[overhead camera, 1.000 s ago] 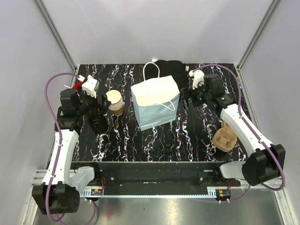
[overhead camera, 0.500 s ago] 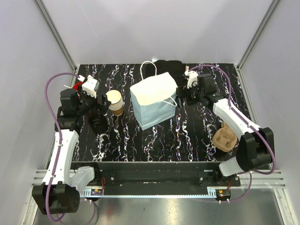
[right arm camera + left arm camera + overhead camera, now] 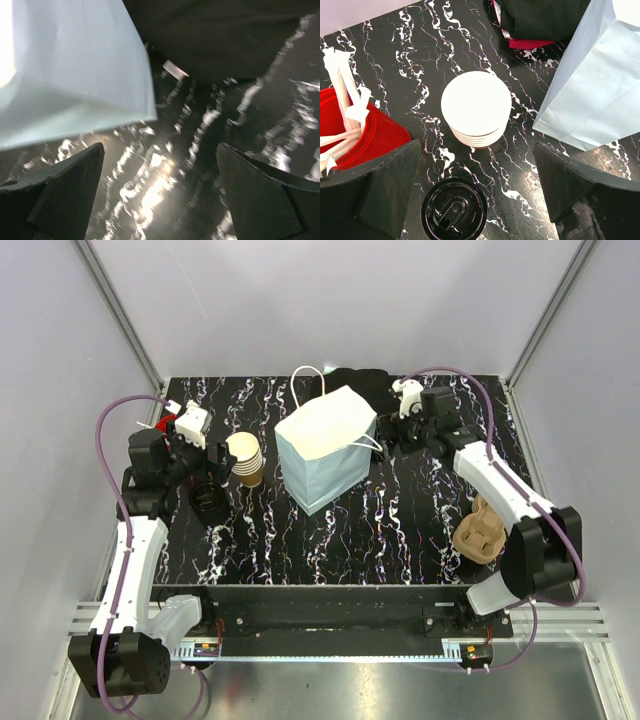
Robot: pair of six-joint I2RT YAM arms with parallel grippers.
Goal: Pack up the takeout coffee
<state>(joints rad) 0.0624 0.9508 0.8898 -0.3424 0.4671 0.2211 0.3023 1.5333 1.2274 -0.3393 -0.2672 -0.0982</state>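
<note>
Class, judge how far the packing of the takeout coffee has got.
Done: the coffee cup is lidded. In hand: nothing; the left gripper hangs open near it, and the right gripper is open beside the paper bag. Left: grasp the cup and put it in the bag.

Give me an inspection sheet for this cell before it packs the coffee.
Surface: black white-veined marble-look table; glossy, no spill seen.
Job's things: takeout coffee cup, only its round black plastic lid showing, near left; pale blue paper bag with white handles, upright, centre; the cup is not in it.
Clutter: nested stack of tan paper cups; red cup of white straws; brown pulp cup carrier; black bundle at the back.
Grippers: left gripper open above cup and stack; right gripper open beside the bag's right side.
Cables: purple cables loop off both arms; no snag seen.
Surroundings: pale walls; nothing else seen.
</note>
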